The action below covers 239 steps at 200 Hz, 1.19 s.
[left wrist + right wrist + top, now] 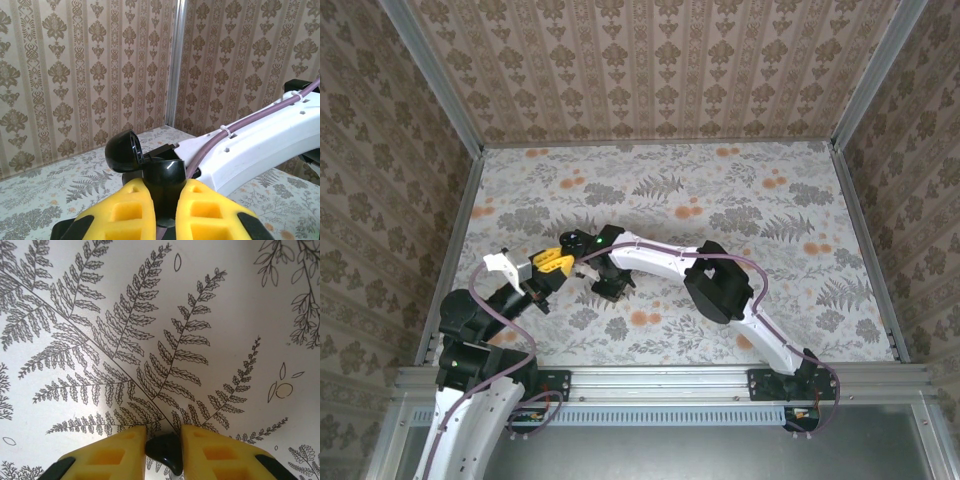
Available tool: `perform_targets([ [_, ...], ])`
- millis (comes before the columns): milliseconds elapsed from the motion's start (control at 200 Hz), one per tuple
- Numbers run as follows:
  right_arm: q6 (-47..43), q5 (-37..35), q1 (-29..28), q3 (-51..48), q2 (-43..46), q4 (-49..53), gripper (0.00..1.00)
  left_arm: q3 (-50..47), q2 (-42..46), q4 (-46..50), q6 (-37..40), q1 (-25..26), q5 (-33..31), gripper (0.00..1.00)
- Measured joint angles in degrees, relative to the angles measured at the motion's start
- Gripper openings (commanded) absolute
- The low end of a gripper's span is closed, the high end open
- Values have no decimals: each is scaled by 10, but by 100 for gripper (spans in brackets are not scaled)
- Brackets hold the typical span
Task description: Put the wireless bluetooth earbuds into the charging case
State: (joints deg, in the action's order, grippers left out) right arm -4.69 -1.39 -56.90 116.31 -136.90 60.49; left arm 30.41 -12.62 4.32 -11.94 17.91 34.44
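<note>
My left gripper (165, 185) is shut on the charging case (167, 172), a glossy black cup-shaped box held upright between the yellow fingers. Its hinged lid (122, 151) stands open, tipped back to the left. From above, the left gripper (558, 260) hovers at the left middle of the table. My right gripper (163, 431) points down close to the fern-printed cloth, and its yellow pads press both sides of a small shiny black earbud (164, 450). From above, the right gripper (613, 289) is just right of the left one.
The right arm's white link (260, 145) with its purple cable crosses close behind the case. Patterned walls enclose the table (770, 220) on three sides, with metal posts at the corners. The cloth around both grippers is bare.
</note>
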Motion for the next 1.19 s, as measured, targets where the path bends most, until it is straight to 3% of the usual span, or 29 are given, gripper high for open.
perform_targets([
  [220,16,-8,2,-16,10,-7,19,0,-1,-5,-3,0,0,0],
  [405,58,8,34,-110,75,-45,17,-7,-11,-39,-20,0,2,0],
  [755,171,66,154,-322,341,-209,17,-75,-76,-189,-76,22,6,0],
  [985,206,70,159,-391,497,-292,17,-97,-115,-291,-75,89,-10,0],
  [1195,241,70,161,-438,615,-349,17,-105,-212,-406,-76,144,-24,0],
])
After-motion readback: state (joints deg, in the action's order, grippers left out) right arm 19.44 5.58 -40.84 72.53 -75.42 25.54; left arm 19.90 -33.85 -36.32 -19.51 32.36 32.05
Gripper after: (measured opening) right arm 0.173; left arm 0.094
